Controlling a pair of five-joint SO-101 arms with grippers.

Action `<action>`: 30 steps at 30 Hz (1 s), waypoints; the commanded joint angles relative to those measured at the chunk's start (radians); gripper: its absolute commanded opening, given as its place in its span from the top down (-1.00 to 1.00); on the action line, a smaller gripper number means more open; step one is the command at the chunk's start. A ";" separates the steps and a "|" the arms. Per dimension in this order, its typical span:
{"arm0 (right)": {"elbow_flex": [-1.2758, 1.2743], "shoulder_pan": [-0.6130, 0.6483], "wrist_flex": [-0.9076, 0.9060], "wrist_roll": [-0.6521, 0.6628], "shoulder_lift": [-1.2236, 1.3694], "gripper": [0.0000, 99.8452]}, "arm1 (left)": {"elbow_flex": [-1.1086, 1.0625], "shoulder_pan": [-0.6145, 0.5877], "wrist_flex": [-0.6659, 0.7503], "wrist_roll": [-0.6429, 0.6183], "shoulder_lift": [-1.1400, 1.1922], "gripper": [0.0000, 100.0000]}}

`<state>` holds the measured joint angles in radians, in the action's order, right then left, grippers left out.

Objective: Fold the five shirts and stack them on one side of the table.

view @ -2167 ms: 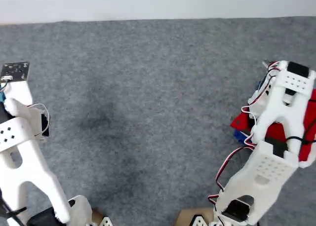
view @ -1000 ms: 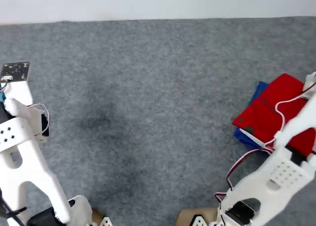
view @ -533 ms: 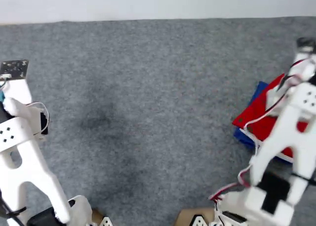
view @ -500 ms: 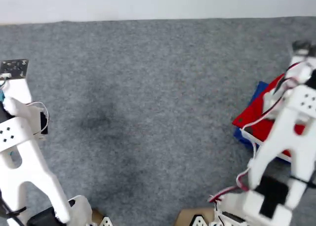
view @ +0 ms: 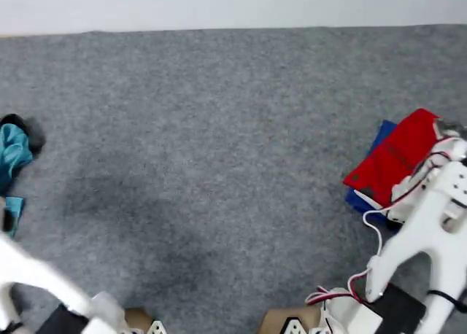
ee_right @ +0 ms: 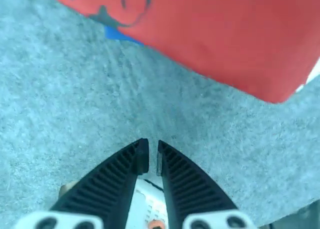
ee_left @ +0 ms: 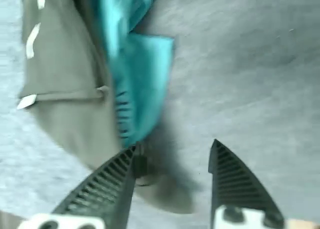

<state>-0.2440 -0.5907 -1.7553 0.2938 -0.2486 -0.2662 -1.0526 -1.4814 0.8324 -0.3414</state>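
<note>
At the right edge of the worktop [view: 219, 115] the folded red shirt [view: 394, 162] lies on the blue shirt [view: 382, 133]. Right claw [ee_right: 148, 159] closed on nothing, over bare grey surface just beside them. Left claw [ee_left: 172, 151] open over the worktop, next to the crumpled teal shirt [ee_left: 137, 74] and an olive garment [ee_left: 60, 84].

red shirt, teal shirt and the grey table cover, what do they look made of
Red shirt: matte cloth, likely cotton knit; it lies folded flat with soft edges.
Teal shirt: similar soft fabric, crumpled in loose folds.
Grey table cover: probably felt or short-pile carpet, fuzzy and speckled.
</note>
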 commanded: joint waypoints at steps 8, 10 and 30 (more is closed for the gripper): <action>-0.015 -0.048 -0.042 -0.008 -0.041 0.93 | -0.002 -0.175 0.284 0.196 0.167 0.58; -0.015 -0.048 -0.042 -0.009 -0.041 0.93 | -0.002 -0.172 0.298 0.196 0.216 0.58; -0.011 -0.050 -0.042 -0.009 -0.042 0.93 | 0.263 -0.038 0.209 -0.089 0.084 0.99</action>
<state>-0.2670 -0.6306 -1.7553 0.2938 -0.2501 -0.0928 -1.1492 -1.2451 0.8661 -0.1005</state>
